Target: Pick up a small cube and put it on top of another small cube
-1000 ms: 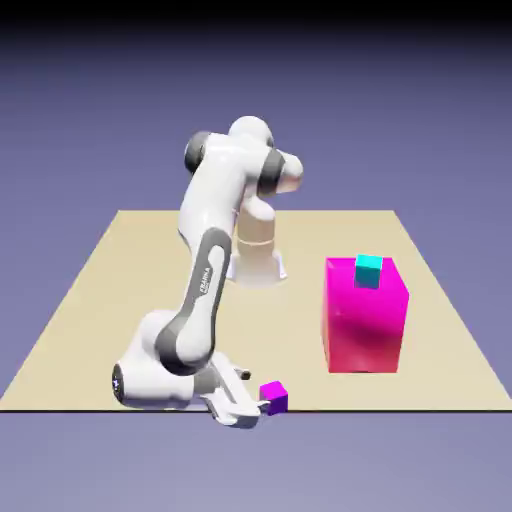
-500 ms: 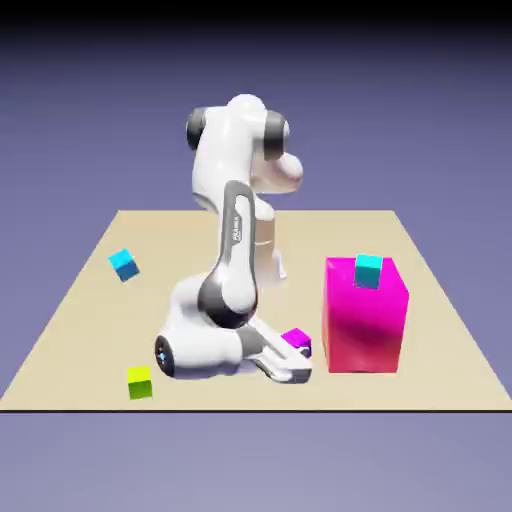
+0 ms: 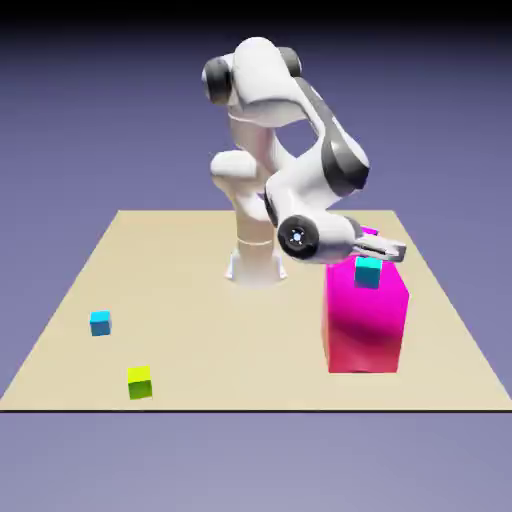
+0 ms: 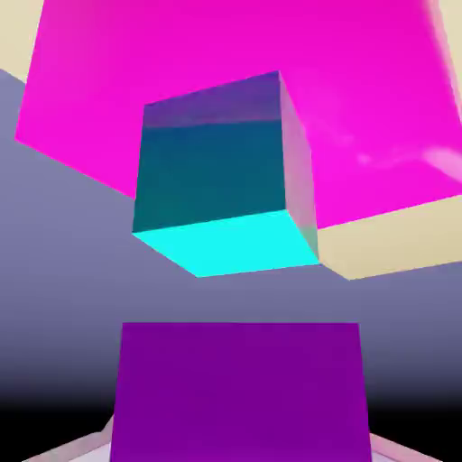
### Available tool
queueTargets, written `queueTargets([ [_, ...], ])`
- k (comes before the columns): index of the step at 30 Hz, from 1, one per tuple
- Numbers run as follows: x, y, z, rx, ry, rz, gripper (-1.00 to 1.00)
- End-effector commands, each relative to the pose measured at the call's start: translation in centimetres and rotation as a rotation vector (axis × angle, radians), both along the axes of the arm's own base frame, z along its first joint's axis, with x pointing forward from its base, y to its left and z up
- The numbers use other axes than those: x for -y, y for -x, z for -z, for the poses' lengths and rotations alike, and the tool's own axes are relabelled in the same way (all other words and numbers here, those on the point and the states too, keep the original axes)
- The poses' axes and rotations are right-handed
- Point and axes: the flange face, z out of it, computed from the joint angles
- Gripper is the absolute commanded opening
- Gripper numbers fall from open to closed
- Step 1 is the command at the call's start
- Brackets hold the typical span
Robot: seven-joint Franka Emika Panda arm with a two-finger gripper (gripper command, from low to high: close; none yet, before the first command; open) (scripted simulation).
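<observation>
Purple-magenta small cube (image 4: 240, 388), flat-faced

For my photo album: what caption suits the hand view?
Held purple cube in the shut gripper, nearing the turquoise cube on the big pink block.

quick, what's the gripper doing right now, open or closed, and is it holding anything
Gripper: closed on the small purple cube, held just above the turquoise cube that sits on the big pink block.

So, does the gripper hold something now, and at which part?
Yes. The gripper holds the small purple cube between its fingers, by two opposite sides, above the turquoise cube.
</observation>
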Motion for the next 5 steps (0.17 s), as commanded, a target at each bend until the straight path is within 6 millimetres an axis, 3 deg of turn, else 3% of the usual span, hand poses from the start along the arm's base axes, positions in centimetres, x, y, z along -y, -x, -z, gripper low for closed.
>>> queueTargets([
  [1, -0.53, 0.90, 0.88, 0.000, 0.002, -0.001, -1.00],
  [2, -0.79, 1.34, 1.31, 0.000, 0.002, -0.001, -1.00],
  [3, -0.79, 1.34, 1.31, 0.000, 0.002, -0.001, 1.00],
  [5, -0.26, 0.45, 0.44, 0.000, 0.001, -0.001, 1.00],
])
